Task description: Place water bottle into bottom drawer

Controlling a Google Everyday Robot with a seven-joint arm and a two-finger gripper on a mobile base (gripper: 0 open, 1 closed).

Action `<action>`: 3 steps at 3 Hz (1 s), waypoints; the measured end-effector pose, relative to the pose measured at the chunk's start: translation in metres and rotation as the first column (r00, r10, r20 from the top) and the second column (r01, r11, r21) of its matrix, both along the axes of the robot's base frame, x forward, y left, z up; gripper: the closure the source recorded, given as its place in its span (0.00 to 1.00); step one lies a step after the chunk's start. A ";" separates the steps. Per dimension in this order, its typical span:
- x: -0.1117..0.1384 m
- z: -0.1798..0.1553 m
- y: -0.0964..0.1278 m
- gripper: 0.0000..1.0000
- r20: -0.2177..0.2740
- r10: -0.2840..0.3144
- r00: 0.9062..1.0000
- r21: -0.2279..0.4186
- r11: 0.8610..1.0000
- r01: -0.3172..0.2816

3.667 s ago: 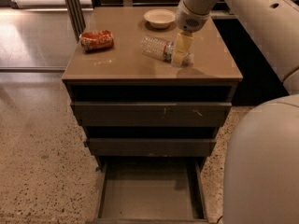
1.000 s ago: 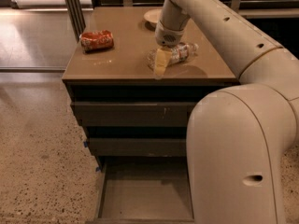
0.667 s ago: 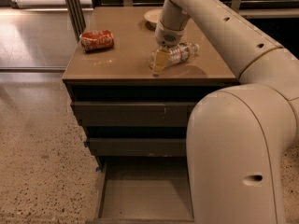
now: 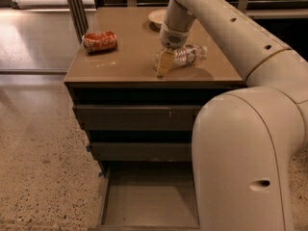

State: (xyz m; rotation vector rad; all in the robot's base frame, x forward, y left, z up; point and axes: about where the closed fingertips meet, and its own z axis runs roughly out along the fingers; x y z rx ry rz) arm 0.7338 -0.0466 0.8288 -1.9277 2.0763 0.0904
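The water bottle [image 4: 188,55] lies on its side on the cabinet top [image 4: 125,61], right of centre, clear and crinkled, its label band towards the middle. My gripper [image 4: 163,64] reaches down from the arm at the bottle's left end and touches it, close to the top's front edge. The bottom drawer [image 4: 144,203] is pulled out below at floor level and its plain grey inside holds nothing. My arm's bulky body covers the drawer's right part.
A crushed red-orange can [image 4: 99,41] lies at the left of the cabinet top. A pale bowl [image 4: 157,17] stands at the back. The two upper drawers [image 4: 134,117] are closed. My arm's large body [image 4: 240,167] fills the right foreground. Speckled floor lies to the left.
Since 3.7 s ago the arm swung left and the bottle now lies to the gripper's right instead of its left. Over the last second almost nothing but my closing gripper has moved.
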 end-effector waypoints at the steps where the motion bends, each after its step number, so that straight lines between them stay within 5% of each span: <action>1: 0.000 0.000 0.000 1.00 0.000 0.000 1.000 0.000 1.000 0.000; 2: -0.008 0.022 0.002 1.00 0.000 0.046 0.999 0.059 0.997 -0.046; 3: -0.041 0.088 -0.003 1.00 0.065 0.103 0.993 0.150 0.982 -0.112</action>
